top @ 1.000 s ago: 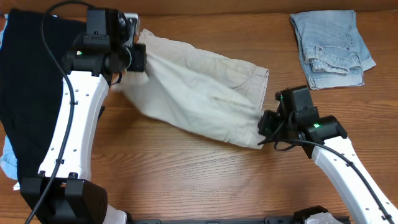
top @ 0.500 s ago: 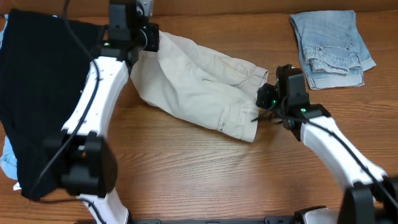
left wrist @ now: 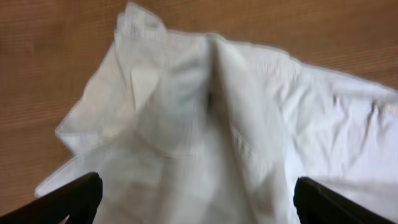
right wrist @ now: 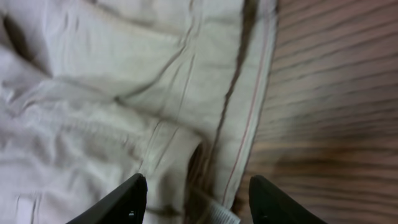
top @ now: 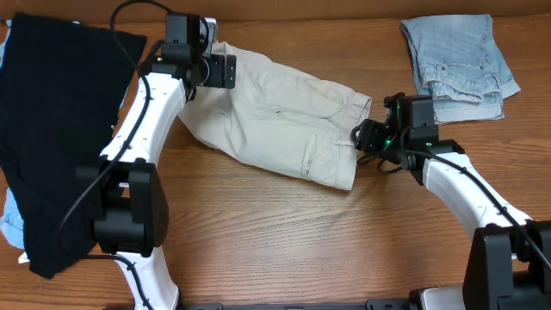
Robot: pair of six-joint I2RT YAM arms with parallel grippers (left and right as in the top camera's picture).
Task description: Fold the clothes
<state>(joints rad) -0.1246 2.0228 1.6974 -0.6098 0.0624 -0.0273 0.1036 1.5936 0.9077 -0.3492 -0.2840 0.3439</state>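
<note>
The light beige shorts (top: 275, 116) lie spread on the wooden table, leg-hem end to the right near a pocket flap (top: 310, 155). My left gripper (top: 229, 71) hovers over their upper left corner. In the left wrist view the gripper (left wrist: 199, 200) is open wide above rumpled beige cloth (left wrist: 205, 112). My right gripper (top: 361, 138) is at the shorts' right edge. In the right wrist view the gripper (right wrist: 199, 200) stands open over the hem (right wrist: 249, 118), and a strip of beige cloth shows between the fingers. Nothing is clamped.
A large black garment (top: 52, 129) covers the left side of the table, with a bit of light blue cloth (top: 10, 228) under it. Folded pale-blue denim shorts (top: 456, 60) sit at the back right. Bare wood (top: 275, 241) lies in front of the shorts.
Both grippers lowered the beige shorts toward the table, then opened and let go. The shorts now lie flatter, and the left arm has swung right and back.
</note>
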